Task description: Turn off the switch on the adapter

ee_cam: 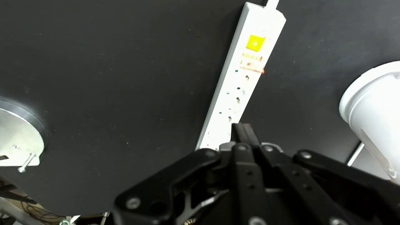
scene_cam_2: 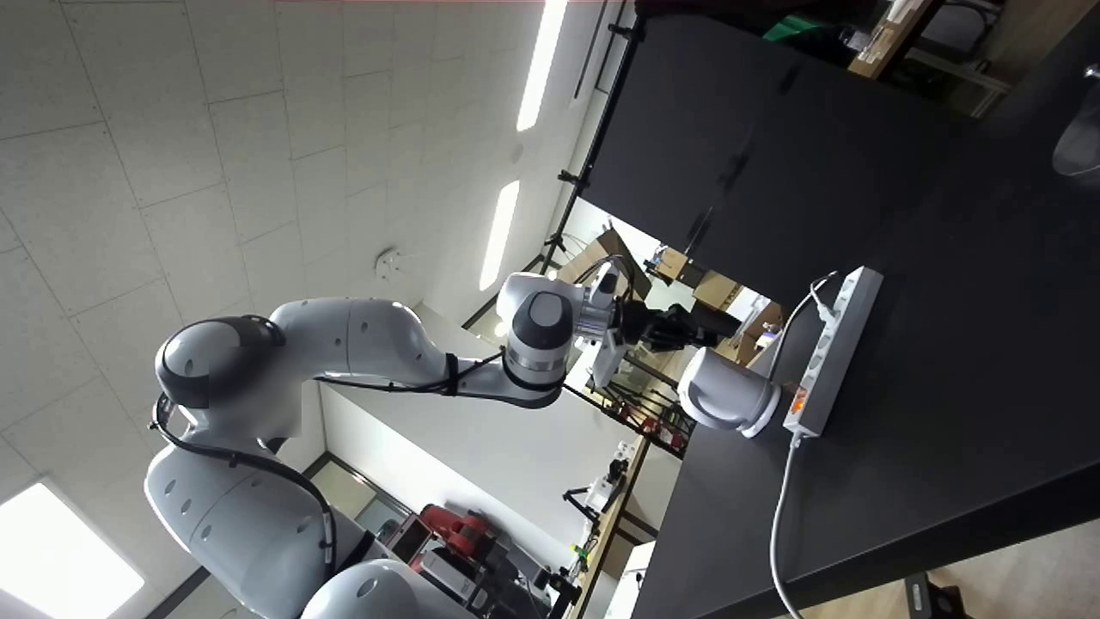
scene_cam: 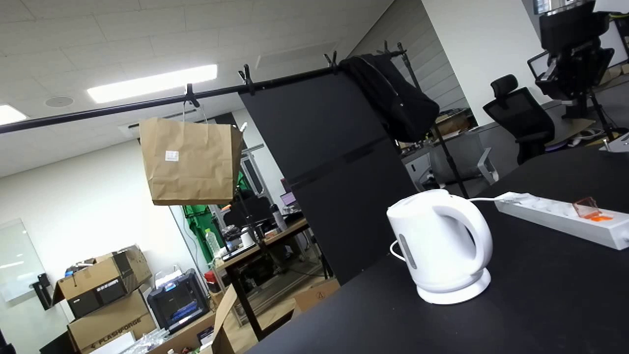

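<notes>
The adapter is a long white power strip (scene_cam: 555, 221) on the black table; it shows in both exterior views (scene_cam_2: 832, 357). In the wrist view the adapter (ee_cam: 232, 98) runs diagonally, its lower end hidden behind the gripper. Its switch (ee_cam: 255, 43) glows yellow near the far end and looks orange in both exterior views (scene_cam: 599, 218) (scene_cam_2: 799, 401). A clear reddish cover (scene_cam: 585, 207) stands flipped open beside the switch. My gripper (ee_cam: 242, 125) is shut and empty, its fingertips together. In an exterior view the gripper (scene_cam_2: 732, 323) is above the table, apart from the adapter.
A white kettle (scene_cam: 435, 246) stands beside the adapter, also in the wrist view (ee_cam: 378, 109). A white plug and cord (scene_cam_2: 825, 309) sit at one end of the strip; a thick cable (scene_cam_2: 780, 516) leaves the switch end. A metal disc (ee_cam: 18, 137) lies at the left.
</notes>
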{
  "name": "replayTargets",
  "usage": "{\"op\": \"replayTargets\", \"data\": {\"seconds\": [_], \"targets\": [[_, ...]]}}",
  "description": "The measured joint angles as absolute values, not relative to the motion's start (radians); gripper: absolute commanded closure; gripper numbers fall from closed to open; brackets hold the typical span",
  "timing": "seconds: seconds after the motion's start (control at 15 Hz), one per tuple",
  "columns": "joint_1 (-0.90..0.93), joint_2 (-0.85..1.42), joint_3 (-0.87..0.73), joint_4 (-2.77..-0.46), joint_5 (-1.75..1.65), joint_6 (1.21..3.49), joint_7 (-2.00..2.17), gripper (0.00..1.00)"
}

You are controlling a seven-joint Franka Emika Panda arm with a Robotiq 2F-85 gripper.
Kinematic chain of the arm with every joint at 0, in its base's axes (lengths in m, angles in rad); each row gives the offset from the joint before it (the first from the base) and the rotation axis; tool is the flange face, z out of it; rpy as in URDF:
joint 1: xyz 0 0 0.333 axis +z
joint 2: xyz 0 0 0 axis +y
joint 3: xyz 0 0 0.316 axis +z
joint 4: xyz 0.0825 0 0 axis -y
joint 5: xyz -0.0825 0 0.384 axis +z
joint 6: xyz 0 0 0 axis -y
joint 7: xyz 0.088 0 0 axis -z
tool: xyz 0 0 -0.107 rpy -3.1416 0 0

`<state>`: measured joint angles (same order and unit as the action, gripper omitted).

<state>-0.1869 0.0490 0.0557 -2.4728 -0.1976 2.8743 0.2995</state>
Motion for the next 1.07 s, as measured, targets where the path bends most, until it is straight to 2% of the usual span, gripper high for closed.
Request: {"op": "replayTargets", "data": {"seconds": [0.67,1.07], "targets": [[-0.118,0.165,0.014,-2.457,0.095,2.929,0.15,1.0],[-0.156,0.264,0.076,-2.391,0.307,2.928,-0.015,1.0]]}}
